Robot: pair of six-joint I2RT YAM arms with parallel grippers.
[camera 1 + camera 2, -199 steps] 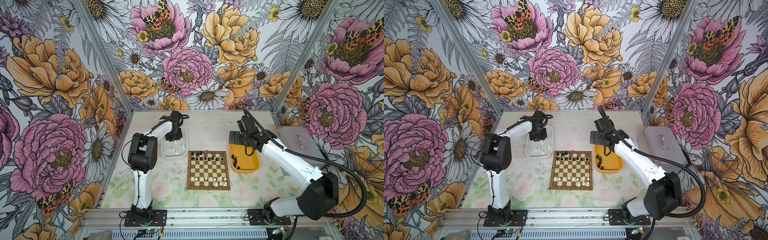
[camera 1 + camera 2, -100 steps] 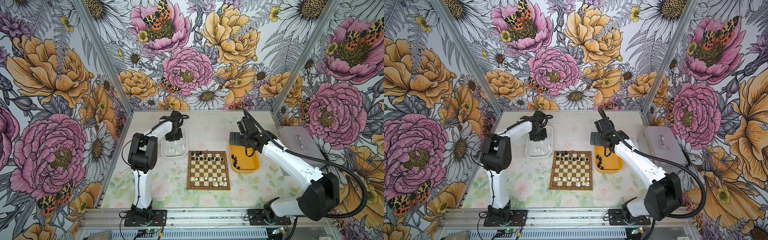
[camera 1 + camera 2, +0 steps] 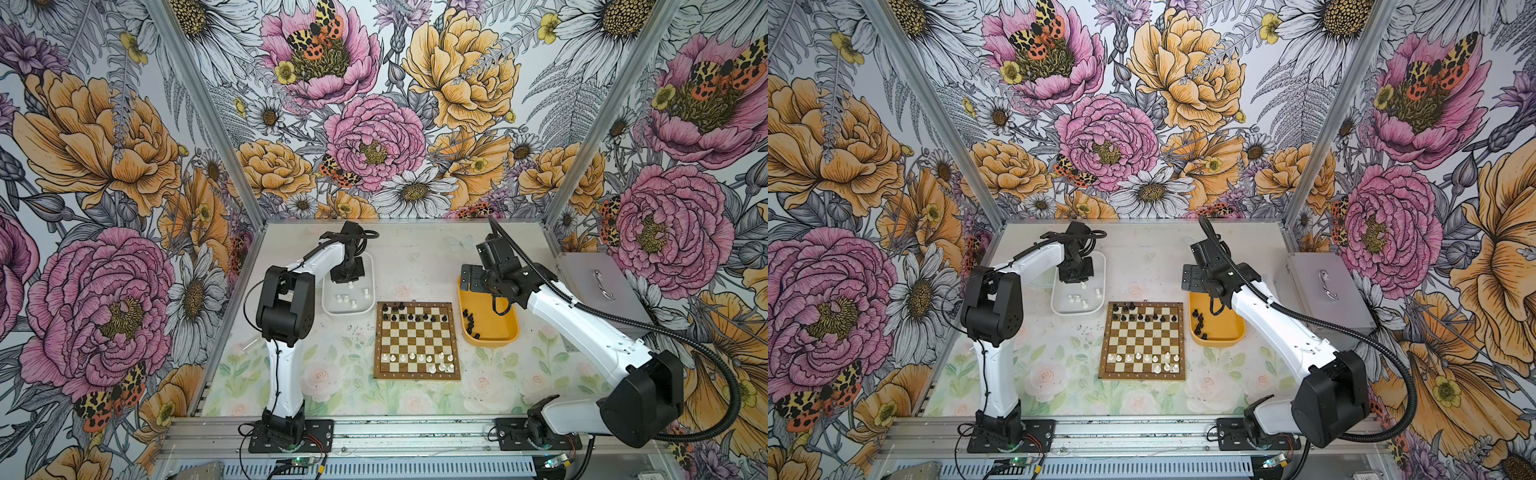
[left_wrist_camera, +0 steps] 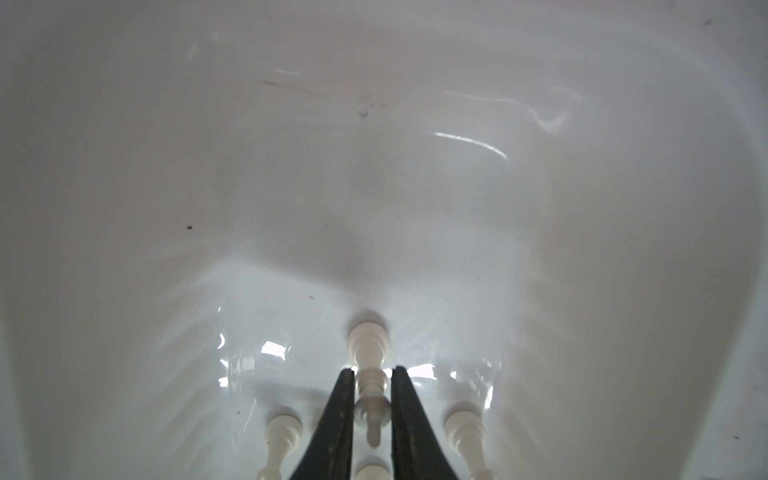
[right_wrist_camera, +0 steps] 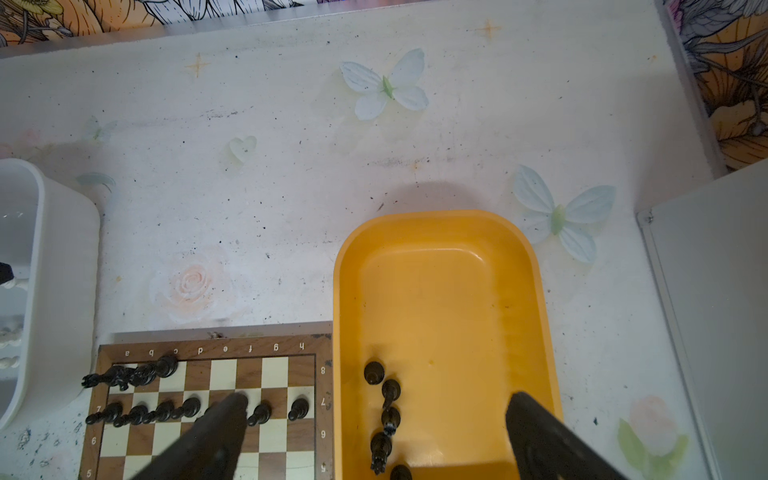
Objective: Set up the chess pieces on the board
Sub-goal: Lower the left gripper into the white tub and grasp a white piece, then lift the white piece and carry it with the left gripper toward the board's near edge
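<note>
The board (image 3: 415,338) (image 3: 1142,338) lies mid-table. Black chess pieces (image 3: 409,316) stand in its two far rows and white ones (image 3: 419,358) in its near rows. My left gripper (image 3: 351,282) (image 4: 372,370) reaches down into the white tray (image 3: 348,312). Its fingers (image 4: 340,419) are shut on the neck of an upright white piece (image 4: 369,345), with more white pieces (image 4: 284,432) close beside it. My right gripper (image 3: 473,284) (image 5: 374,419) hangs wide open and empty over the far end of the yellow tray (image 3: 498,328), above a line of black pieces (image 5: 384,415).
A grey metal box (image 3: 598,286) with a handle stands at the right edge of the table. The yellow tray (image 5: 440,299) touches the board's right side. The white tray (image 3: 1077,312) sits just off the board's far left corner.
The left gripper's fingers have narrowed onto the white piece in the white tray. Both arms have stayed almost still.
</note>
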